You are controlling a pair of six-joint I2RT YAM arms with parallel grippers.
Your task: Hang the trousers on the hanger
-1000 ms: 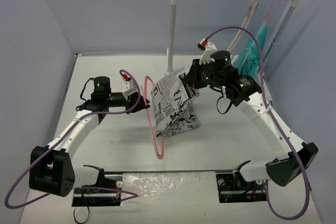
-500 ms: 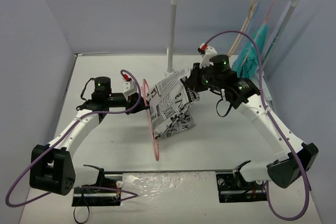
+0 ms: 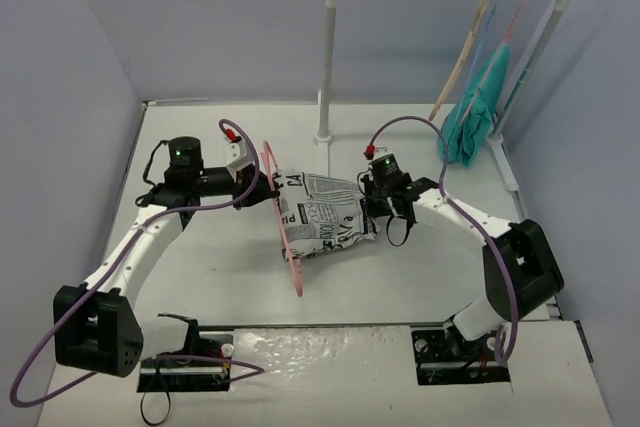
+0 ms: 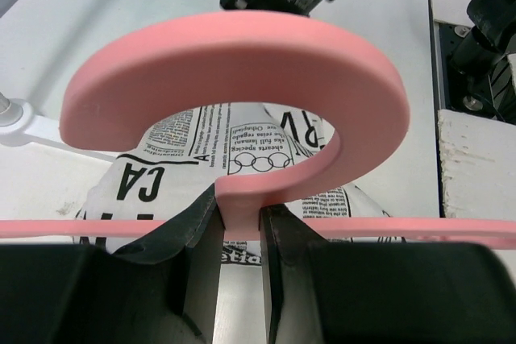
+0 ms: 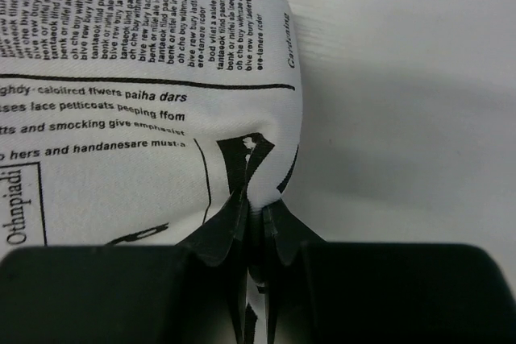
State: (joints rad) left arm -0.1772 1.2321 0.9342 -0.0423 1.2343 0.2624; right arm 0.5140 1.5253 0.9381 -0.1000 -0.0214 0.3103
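- The right gripper has come down from its raised position near the rail to sit low over the middle of the table, and the right arm has folded in with it.
- The trousers, which hung bunched below it a second ago, now stretch nearly flat between it and the hanger.
- The hanger has swung too: its top is tipped more toward the far edge, and its bar stands across the left end of the cloth.
- My reading is that the cloth is being drawn taut for feeding over the bar (whether any part has already passed through, I cannot tell).
- The left gripper has its fingers pressed narrowly on the neck below the pink hook.
- The right wrist view shows the right gripper's fingers all but closed, pinching a fold at the trousers' edge.
- Legible print is mock newsprint: "lace petticoats peeping ffom", "and smocking give", "paiha dars", "hers and handanesare".
- The left wrist view shows large "CA" and "RV" and a row of rings; there is no brand label.
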